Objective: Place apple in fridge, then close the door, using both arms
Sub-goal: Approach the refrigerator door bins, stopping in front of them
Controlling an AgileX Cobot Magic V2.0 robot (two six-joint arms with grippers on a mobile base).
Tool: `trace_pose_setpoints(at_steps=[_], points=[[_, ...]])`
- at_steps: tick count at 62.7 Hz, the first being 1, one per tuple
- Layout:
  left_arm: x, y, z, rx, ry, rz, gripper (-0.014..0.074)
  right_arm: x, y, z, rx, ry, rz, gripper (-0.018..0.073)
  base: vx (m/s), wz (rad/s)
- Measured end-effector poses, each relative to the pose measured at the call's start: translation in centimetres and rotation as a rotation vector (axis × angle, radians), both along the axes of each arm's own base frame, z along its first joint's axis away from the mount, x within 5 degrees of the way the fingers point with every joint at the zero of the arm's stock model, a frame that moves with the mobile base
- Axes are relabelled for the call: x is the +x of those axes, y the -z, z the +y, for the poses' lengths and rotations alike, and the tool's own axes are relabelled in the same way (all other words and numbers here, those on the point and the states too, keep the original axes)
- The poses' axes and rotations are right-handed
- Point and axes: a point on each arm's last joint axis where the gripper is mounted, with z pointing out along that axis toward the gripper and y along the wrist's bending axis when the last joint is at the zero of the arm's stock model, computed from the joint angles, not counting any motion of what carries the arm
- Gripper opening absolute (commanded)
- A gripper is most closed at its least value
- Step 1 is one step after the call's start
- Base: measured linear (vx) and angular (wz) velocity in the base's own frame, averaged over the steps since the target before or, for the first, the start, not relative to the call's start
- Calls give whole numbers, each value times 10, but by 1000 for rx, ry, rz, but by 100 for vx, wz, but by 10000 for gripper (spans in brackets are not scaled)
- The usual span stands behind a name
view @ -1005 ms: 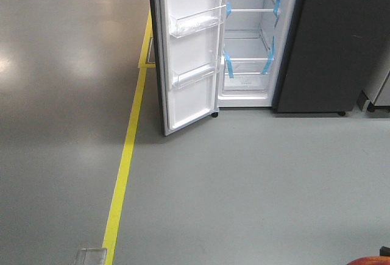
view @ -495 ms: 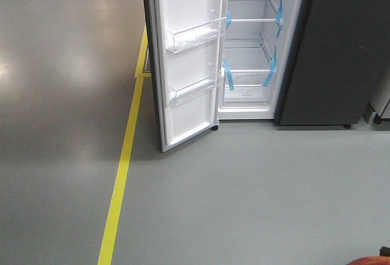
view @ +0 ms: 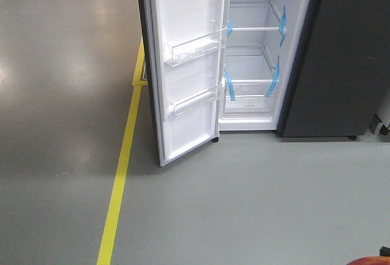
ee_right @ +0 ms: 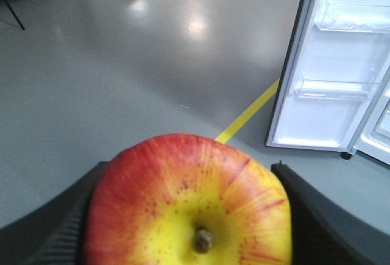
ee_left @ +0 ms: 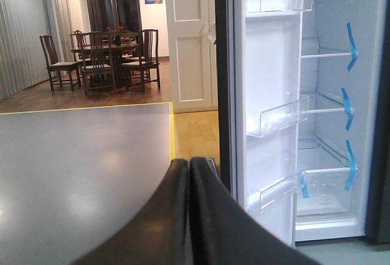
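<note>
The apple (ee_right: 189, 204) sits in the lower middle of the right wrist view, stem dimple towards the camera. It is pinched by the right gripper (ee_right: 186, 234), whose black fingers (ee_right: 323, 228) press its left and right flanks. It looks firm and light, but its smooth round skin could slip or twist under a loose pinch, and hard squeezing would likely bruise it. A hold across the widest girth, as here, seems the soundest. Once set on a glass shelf it may roll.

In the front view, from the left, a yellow floor line (view: 122, 173) runs up the grey floor. The door (view: 189, 94) stands swung wide at centre, showing its clear bins, and right of it the fridge (view: 253, 64) gapes with white shelves. A red sliver of the fruit shows at the lower right corner, well apart from those shelves.

The left gripper (ee_left: 190, 216), lower middle of its own view, has its fingers pressed together on nothing, with the door's edge just right of it.
</note>
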Motion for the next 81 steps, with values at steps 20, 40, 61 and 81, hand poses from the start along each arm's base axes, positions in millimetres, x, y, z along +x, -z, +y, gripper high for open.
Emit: trace_pose_setpoints(at_steps=[20,40,61,81], points=[[0,0,0,0,0,0,-6,0,0,0,0,0,0,366,17,-2],[0,0,0,0,0,0,-6,0,0,0,0,0,0,366,15,1],[0,0,0,0,0,0,-6,0,0,0,0,0,0,366,15,3],[0,0,0,0,0,0,-6,0,0,0,0,0,0,366,15,5]])
